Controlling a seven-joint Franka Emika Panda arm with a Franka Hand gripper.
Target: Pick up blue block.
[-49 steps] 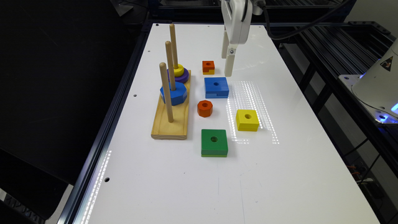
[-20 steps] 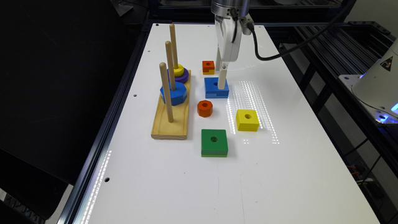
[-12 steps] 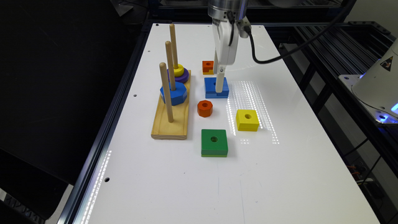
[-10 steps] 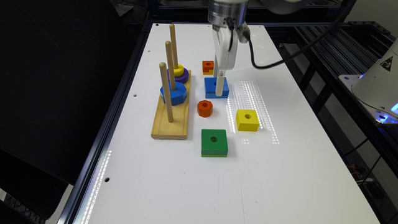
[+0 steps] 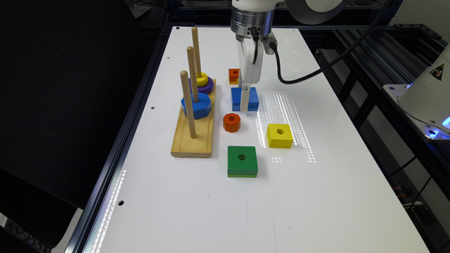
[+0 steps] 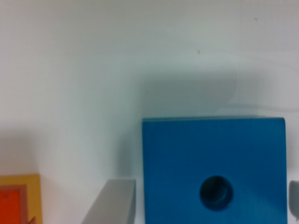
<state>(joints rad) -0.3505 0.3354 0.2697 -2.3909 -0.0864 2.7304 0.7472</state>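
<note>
Straddling the blue block [image 6: 212,170], one grey finger [image 6: 112,203] just beside one edge and a sliver of the other finger [image 6: 294,198] at the opposite edge, neither clearly pressed against it; tool [image 5: 245,102] spread apart, down at block level on the white desk [image 5: 316,193]. Lying flat, round centre hole upward, roughly mid-desk in the exterior view, partly hidden by the white tool. Small orange square [image 5: 233,75] just beyond it, farther from the camera; orange round piece [image 5: 231,122] just in front, toward the exterior view's left. Yellow block [image 5: 279,135] nearer the camera toward the exterior view's right, green square [image 5: 242,161] nearer still. Wooden peg base [image 5: 193,140] to the exterior view's left, three upright pegs, blue octagonal piece [image 5: 197,105] threaded on the middle one, yellow ring [image 5: 202,79] over a purple ring [image 5: 208,86] on the farthest. Black cable [image 5: 299,78] looping from the wrist.
</note>
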